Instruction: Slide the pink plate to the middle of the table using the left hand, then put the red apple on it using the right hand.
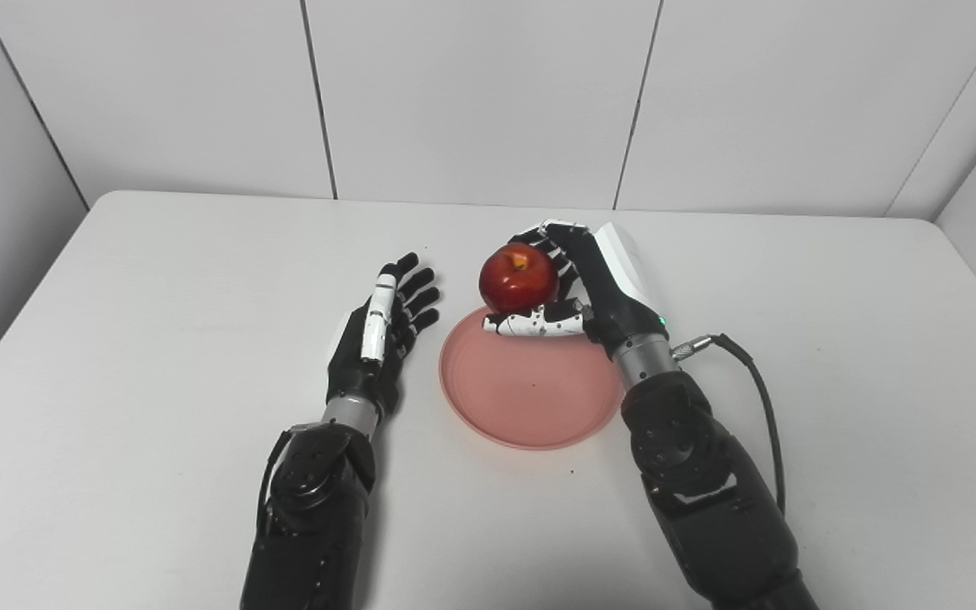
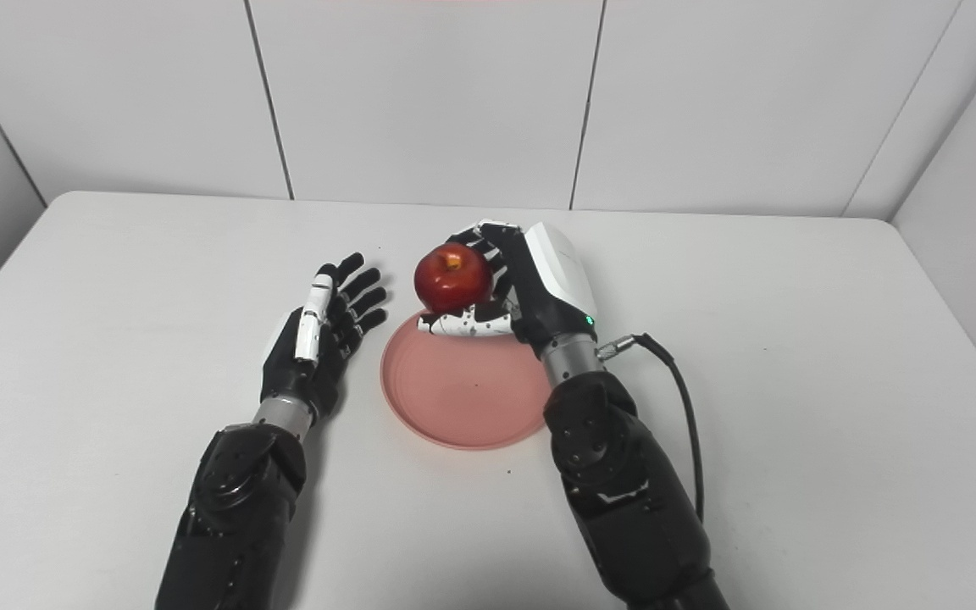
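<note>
Apple handling is the concern at this stage: the red apple (image 1: 518,278) is held in the right hand (image 1: 577,284), with the fingers (image 1: 549,241) wrapped round its far side and the thumb (image 1: 535,322) laid beneath it, and it is carried over the far rim of the pink plate (image 1: 530,390). Whether the fruit is clear of the plate or just grazing its rim cannot be settled from these views. The plate lies flat on the white bench (image 1: 158,339), near the middle, so the sliding step is judged done. The left hand (image 1: 382,330) is released, its fingers spread and holding nothing, just beside the plate's left edge without touching it. The apple is judged firm, moderately heavy and smooth-skinned, hence liable to slip and to roll once set down; a cradling hold round its widest part, as is seen here, is suited to it. The plate is judged light, stiff and shallow, so it could be shoved aside if the apple is lowered onto its rim instead of its centre.
</note>
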Robot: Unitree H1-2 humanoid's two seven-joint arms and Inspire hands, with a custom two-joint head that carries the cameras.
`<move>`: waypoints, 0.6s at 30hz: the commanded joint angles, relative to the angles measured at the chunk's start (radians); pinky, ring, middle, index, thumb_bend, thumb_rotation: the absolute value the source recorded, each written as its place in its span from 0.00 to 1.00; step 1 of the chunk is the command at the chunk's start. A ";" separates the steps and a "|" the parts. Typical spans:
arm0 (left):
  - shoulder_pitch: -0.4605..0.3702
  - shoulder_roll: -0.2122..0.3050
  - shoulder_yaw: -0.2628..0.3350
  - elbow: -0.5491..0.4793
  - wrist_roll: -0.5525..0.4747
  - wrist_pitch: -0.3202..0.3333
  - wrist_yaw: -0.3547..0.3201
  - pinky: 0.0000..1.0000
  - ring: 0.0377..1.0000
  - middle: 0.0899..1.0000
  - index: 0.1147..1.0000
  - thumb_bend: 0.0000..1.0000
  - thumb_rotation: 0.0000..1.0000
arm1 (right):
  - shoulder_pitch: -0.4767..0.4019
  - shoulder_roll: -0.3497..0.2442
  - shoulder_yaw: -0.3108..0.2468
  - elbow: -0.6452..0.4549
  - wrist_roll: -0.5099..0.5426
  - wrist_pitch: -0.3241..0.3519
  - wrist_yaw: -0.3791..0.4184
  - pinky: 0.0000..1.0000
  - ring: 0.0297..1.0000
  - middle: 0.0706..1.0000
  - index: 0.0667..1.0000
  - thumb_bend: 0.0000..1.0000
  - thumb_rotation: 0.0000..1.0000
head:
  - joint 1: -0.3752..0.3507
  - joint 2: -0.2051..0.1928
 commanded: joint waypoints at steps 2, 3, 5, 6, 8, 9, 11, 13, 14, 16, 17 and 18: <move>-0.033 0.002 0.003 -0.005 0.010 -0.021 0.010 0.88 0.88 0.88 0.86 0.39 1.00 | -0.024 0.010 0.000 -0.002 0.000 -0.062 -0.012 0.33 0.38 0.43 0.45 0.52 0.13 | 0.001 0.001; -0.033 0.001 0.003 -0.005 0.011 -0.021 0.012 0.87 0.88 0.88 0.86 0.39 1.00 | -0.023 0.009 0.000 0.004 0.001 -0.066 -0.012 0.32 0.38 0.42 0.45 0.52 0.13 | 0.003 0.003; -0.033 0.002 0.001 -0.005 0.014 -0.023 0.013 0.88 0.88 0.88 0.86 0.39 1.00 | -0.018 0.009 0.002 0.018 0.004 -0.074 -0.011 0.32 0.37 0.42 0.45 0.52 0.13 | 0.004 0.004; -0.033 0.001 0.001 -0.006 0.016 -0.023 0.013 0.87 0.88 0.88 0.86 0.39 1.00 | -0.017 0.009 0.004 0.024 0.004 -0.076 -0.010 0.32 0.37 0.42 0.45 0.52 0.13 | 0.005 0.006; -0.033 0.001 0.001 -0.007 0.016 -0.023 0.014 0.87 0.88 0.88 0.86 0.39 1.00 | -0.013 0.009 0.010 0.034 -0.002 -0.070 -0.008 0.32 0.38 0.42 0.45 0.52 0.13 | 0.006 0.008; -0.034 0.001 0.001 -0.007 0.016 -0.022 0.014 0.87 0.88 0.88 0.86 0.39 1.00 | -0.011 0.009 0.013 0.040 -0.006 -0.067 -0.008 0.33 0.38 0.43 0.45 0.52 0.13 | 0.006 0.008; -0.034 0.002 0.001 -0.008 0.017 -0.023 0.013 0.87 0.88 0.88 0.86 0.39 1.00 | -0.006 0.009 0.020 0.051 -0.009 -0.070 -0.010 0.33 0.38 0.43 0.45 0.52 0.13 | 0.005 0.011; -0.035 0.003 -0.001 -0.007 0.019 -0.025 0.012 0.87 0.88 0.88 0.86 0.39 1.00 | -0.001 0.009 0.026 0.066 -0.010 -0.080 -0.016 0.32 0.38 0.43 0.45 0.52 0.13 | 0.004 0.014; -0.035 0.004 -0.001 -0.006 0.020 -0.028 0.010 0.87 0.88 0.88 0.86 0.39 1.00 | 0.002 0.008 0.030 0.073 -0.013 -0.085 -0.020 0.32 0.38 0.43 0.45 0.52 0.13 | 0.004 0.015; -0.035 0.004 -0.002 -0.008 0.024 -0.027 0.008 0.87 0.88 0.88 0.86 0.39 1.00 | 0.007 0.006 0.035 0.082 -0.018 -0.091 -0.024 0.32 0.38 0.43 0.45 0.52 0.13 | 0.004 0.016; -0.035 0.004 -0.002 -0.009 0.025 -0.026 0.008 0.87 0.88 0.88 0.86 0.39 1.00 | 0.010 0.005 0.036 0.086 -0.021 -0.095 -0.026 0.32 0.38 0.43 0.45 0.52 0.13 | 0.004 0.016; -0.035 0.003 -0.002 -0.010 0.026 -0.025 0.007 0.87 0.88 0.88 0.86 0.39 1.00 | 0.013 0.005 0.037 0.089 -0.022 -0.097 -0.027 0.32 0.38 0.43 0.45 0.52 0.13 | 0.004 0.016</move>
